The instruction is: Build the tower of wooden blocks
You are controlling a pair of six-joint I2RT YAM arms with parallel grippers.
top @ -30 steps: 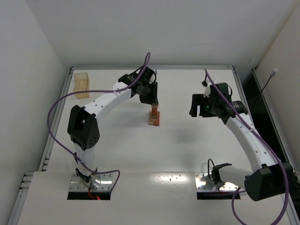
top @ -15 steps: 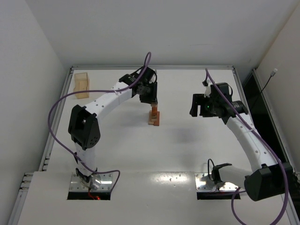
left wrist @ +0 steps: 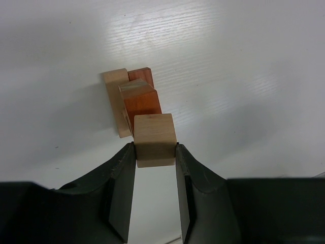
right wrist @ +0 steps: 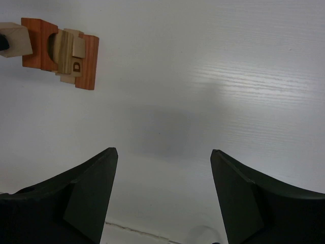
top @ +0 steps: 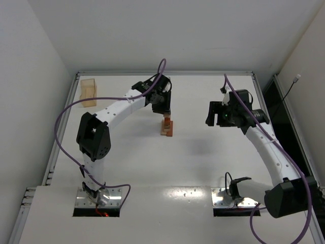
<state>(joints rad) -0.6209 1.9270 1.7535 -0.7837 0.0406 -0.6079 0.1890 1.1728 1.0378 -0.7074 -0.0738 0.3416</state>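
White table [top: 203, 162] lies under me. My left gripper [left wrist: 155, 152] pinches a tan cube [left wrist: 154, 134] right over the wood block tower [top: 166, 128] near the middle. My right gripper [right wrist: 162, 151] is spread wide, well apart from it.

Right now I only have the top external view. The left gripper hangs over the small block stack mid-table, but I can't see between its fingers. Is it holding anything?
Observer: Yes. The left wrist view shows the left gripper shut on a light tan cube, one finger on each side.
Operator: Is that cube on the stack?
Observer: In the right wrist view it meets the reddish-brown block topping the wood block tower. Whether it rests fully there, I cannot tell.
Operator: And the right gripper?
Observer: Its own camera shows the right gripper open and empty, fingers wide apart above the table.
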